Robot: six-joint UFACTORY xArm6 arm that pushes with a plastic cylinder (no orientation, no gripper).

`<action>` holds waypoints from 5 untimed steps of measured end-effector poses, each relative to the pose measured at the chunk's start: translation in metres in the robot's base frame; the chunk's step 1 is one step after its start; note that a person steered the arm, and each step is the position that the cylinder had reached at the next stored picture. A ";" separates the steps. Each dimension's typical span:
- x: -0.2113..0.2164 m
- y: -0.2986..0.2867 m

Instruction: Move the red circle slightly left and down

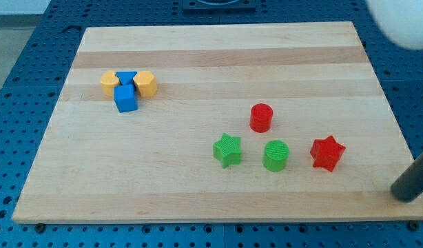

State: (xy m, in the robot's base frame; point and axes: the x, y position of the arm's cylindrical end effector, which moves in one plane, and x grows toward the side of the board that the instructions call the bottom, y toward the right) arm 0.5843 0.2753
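Observation:
The red circle (261, 117) stands on the wooden board (218, 55), right of centre. My tip (403, 195) is the lower end of a dark rod entering from the view's right edge, near the board's lower right corner. It is far to the right of and below the red circle, and right of the red star (327, 153). It touches no block.
A green star (227, 150) and a green circle (275, 156) lie below the red circle. At the upper left is a cluster: two yellow blocks (109, 83) (145, 83), a blue triangle (127, 76) and a blue cube (126, 98). A blurred white object (404, 21) is at the top right.

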 end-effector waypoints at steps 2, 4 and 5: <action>-0.082 0.015; -0.109 -0.099; -0.114 -0.169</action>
State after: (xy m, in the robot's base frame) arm 0.4705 0.1061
